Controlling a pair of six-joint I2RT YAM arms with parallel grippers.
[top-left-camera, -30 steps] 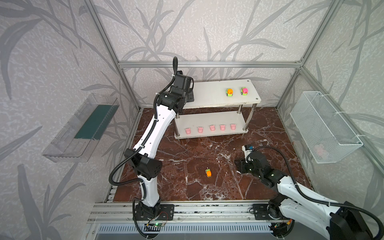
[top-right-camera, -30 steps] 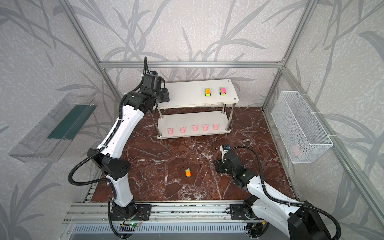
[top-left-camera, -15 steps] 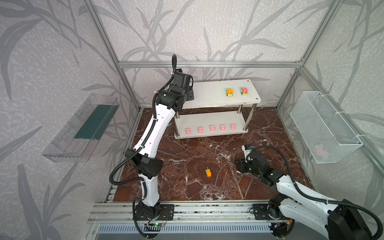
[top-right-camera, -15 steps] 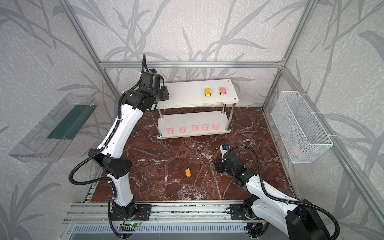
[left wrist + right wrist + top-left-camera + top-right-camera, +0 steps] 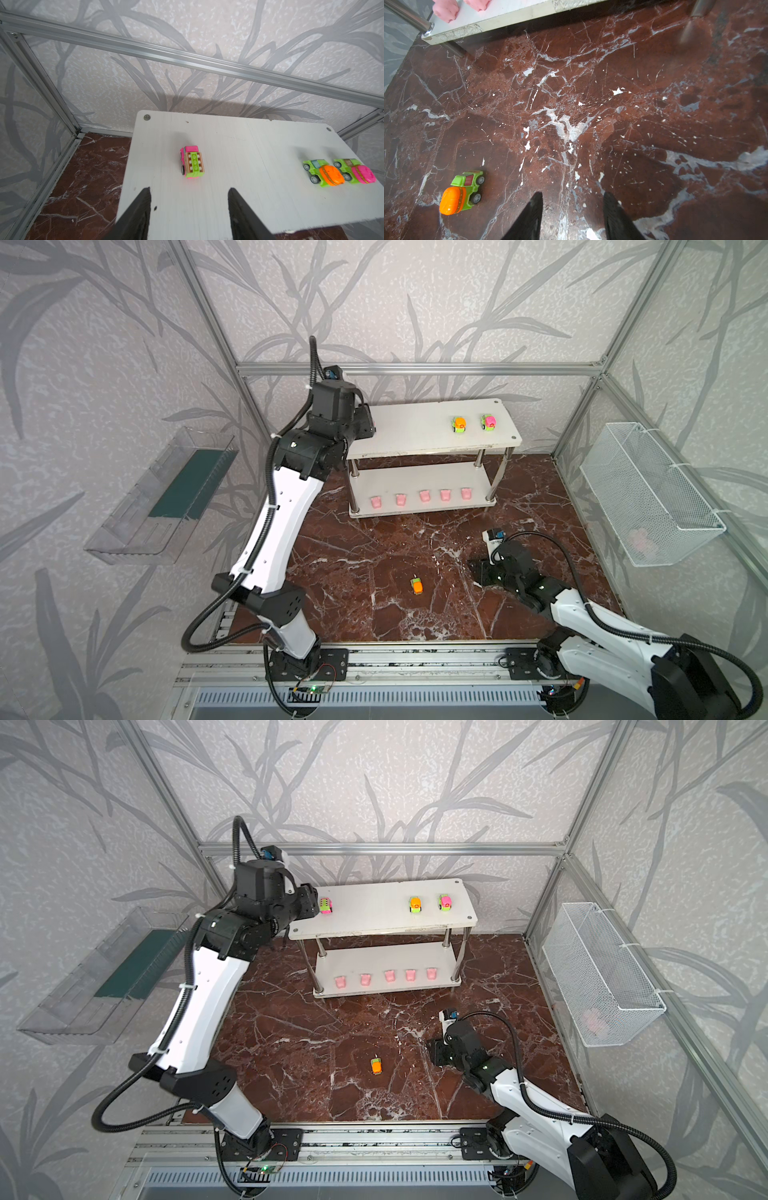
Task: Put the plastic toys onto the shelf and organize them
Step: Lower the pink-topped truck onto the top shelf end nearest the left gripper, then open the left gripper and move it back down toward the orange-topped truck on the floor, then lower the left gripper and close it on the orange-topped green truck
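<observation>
**Q:** Item one, toy cars. Location?

**A:** Three are on the shelf, top tier. The pink-and-green car stands alone near the left end. The orange-topped car and pink-topped car sit side by side near the right end, well apart from it. The fourth, an orange-and-green car, is on the marble floor. Five pink toy animals stand in one row on the lower tier.

**Q:** Grippers?

**A:** Left gripper: jaws parted, nothing between them. The pink-and-green car sits just beyond the tips, not touching. Right gripper: jaws parted and empty, low over the floor. The floor car lies off to one side, not between them.

**Q:** Hazards?

**A:** By my judgement, wheeled stock rolls. A finger clipping the pink-and-green car on withdrawal could send it off the board's end. On the floor, closing without re-aiming would miss the car or nudge it away. The lone car also leaves the top row uneven.

**Q:** Not verifiable?

**A:** In a top view the left wrist housing hides the pink-and-green car entirely. The wire basket holds a pale pink blur, unidentifiable. The right wrist view cuts the toy animals to two partial pieces.
</observation>
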